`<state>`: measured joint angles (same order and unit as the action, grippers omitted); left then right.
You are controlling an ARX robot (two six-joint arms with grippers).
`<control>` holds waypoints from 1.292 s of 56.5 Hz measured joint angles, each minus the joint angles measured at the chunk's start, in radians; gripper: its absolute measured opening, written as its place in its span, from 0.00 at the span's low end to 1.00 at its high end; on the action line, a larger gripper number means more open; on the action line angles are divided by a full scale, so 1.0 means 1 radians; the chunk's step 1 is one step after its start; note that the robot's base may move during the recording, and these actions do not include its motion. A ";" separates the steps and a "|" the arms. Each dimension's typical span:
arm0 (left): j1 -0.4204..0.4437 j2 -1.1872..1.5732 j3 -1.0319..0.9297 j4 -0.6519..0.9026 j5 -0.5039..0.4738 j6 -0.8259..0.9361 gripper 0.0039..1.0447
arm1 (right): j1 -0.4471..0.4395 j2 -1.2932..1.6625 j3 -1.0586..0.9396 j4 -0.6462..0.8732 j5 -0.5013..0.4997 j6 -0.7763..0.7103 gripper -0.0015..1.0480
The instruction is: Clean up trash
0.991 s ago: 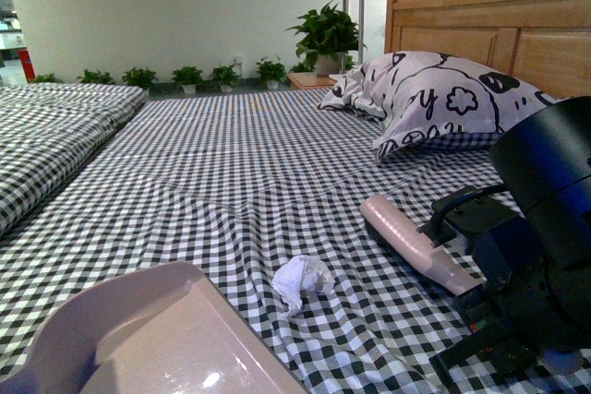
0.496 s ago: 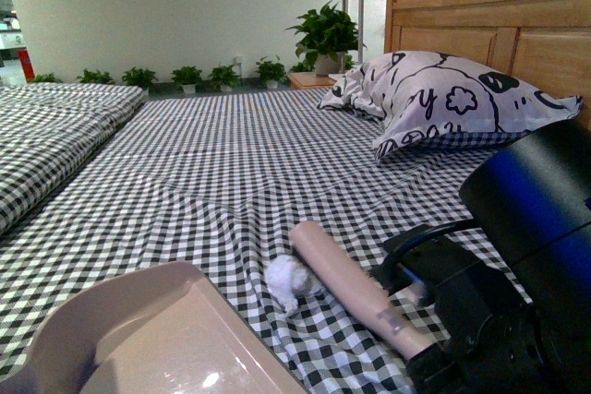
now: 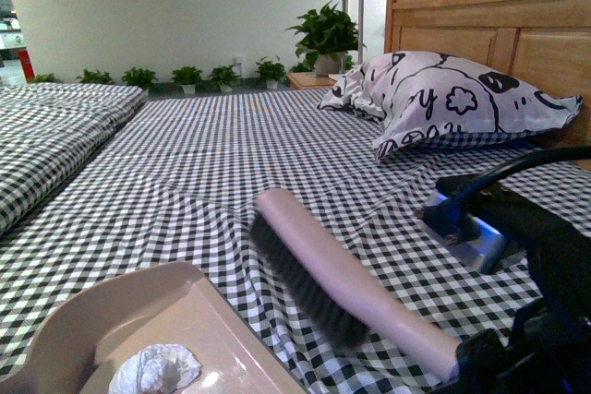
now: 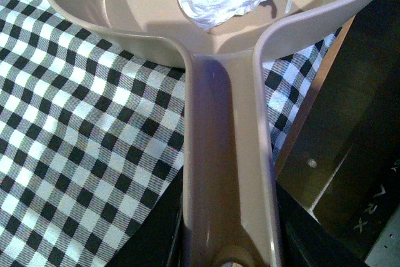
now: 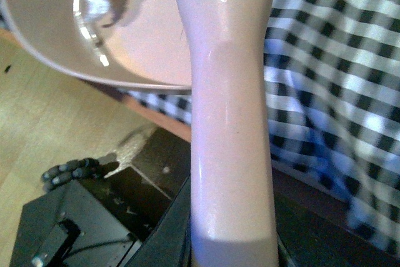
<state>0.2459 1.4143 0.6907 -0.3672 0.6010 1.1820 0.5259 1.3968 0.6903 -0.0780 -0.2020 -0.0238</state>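
Crumpled white trash (image 3: 155,368) lying inside the pink dustpan (image 3: 111,320) on the checkered bed (image 3: 231,163). Left jaws clamped on the dustpan handle (image 4: 228,173); right jaws clamped on the brush (image 3: 332,274).

dustpan (image 3: 138,320) cut off by frame edge, brush (image 3: 314,274) bristles blurred

White trash (image 3: 155,368), pink dustpan (image 3: 111,320)

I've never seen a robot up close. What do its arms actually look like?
Mostly black, blocky housings. The right arm carries a blue section and a black cable arching over it. In the left wrist view, the robot's dark base shows a screw and white "ARX" lettering.
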 joint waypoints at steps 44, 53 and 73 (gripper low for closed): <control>0.019 -0.115 -0.072 0.484 -0.121 -0.521 0.25 | -0.497 -0.027 0.190 -0.016 -0.120 -0.016 0.17; 0.002 -0.198 -0.072 0.597 -0.253 -0.710 0.25 | -0.550 -0.129 0.210 -0.035 -0.197 -0.010 0.17; -0.104 -0.535 -0.093 0.532 -0.580 -0.962 0.25 | -0.677 -0.463 0.130 -0.041 -0.485 0.082 0.17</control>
<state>0.1417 0.8795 0.5980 0.1646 0.0212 0.2199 -0.1509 0.9333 0.8204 -0.1188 -0.6868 0.0578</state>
